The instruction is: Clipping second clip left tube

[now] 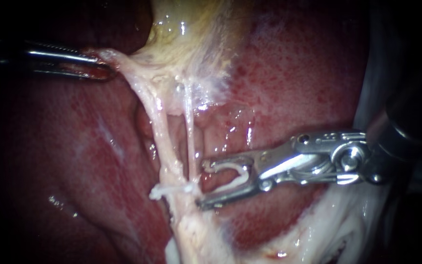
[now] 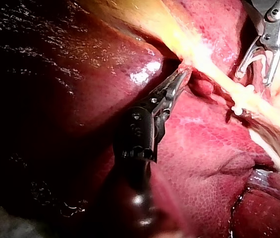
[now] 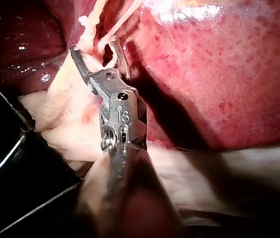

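My left instrument [image 1: 102, 66] comes in from the upper left, its jaws shut on a pale flap of tissue [image 1: 116, 57] beside the yellowish gallbladder [image 1: 186, 29], pulling it taut. Two tubes run down from there: the thicker left tube [image 1: 159, 132] and a thin right tube [image 1: 189, 132]. A white clip [image 1: 169, 189] sits across the left tube low down. My right instrument [image 1: 202, 184] holds an open white clip [image 1: 235, 175] between its wide-apart jaws, tips just right of the tubes. The right wrist view shows these jaws [image 3: 97, 49] at the tubes.
Red liver [image 1: 299, 73] lies behind and on both sides of the tubes. Whitish fatty tissue [image 1: 338, 230] spreads under my right instrument's shaft. Thin pale, wire-like lines show beside my right instrument's shaft in the right wrist view.
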`<state>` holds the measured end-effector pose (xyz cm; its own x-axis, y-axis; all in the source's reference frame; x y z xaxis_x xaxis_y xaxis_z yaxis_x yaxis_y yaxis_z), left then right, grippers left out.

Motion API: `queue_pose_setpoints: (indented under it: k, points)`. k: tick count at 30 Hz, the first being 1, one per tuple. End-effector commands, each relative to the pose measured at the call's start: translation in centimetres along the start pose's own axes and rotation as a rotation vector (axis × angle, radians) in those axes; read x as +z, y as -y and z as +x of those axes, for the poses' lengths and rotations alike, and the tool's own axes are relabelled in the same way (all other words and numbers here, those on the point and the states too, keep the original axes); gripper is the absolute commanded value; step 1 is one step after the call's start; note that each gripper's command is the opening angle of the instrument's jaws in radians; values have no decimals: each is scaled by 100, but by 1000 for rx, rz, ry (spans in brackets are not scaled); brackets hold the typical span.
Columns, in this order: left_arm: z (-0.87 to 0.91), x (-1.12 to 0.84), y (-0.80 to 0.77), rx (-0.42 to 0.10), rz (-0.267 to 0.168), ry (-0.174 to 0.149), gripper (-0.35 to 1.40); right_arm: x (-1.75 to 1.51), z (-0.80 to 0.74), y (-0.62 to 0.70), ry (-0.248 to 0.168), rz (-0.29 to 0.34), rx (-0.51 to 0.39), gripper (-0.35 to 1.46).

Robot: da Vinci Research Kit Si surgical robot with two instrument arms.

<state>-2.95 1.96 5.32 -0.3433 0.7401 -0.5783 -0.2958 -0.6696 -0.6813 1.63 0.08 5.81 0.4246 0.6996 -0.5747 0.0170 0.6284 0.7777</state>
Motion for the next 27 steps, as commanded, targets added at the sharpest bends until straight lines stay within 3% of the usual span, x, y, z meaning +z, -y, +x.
queue_pose_setpoints:
  k: [1, 5, 8, 21, 27]
  points:
    - [-1, 0, 1, -1, 0, 0, -35, 1, 4, 3, -12, 5, 3, 50]
    - [-1, -1, 4, 0, 2, 0, -35, 0, 17, 11, -47, 21, 11, 50]
    - [-1, -1, 4, 0, 2, 0, -35, 5, 19, 11, -50, 20, 11, 50]
    - [-2, -3, 1, -1, 3, 0, -35, 37, -2, -7, -46, 39, 50, 50]
    - [-1, -2, 1, -1, 3, 0, -35, 39, -2, -21, -41, 48, 98, 50]
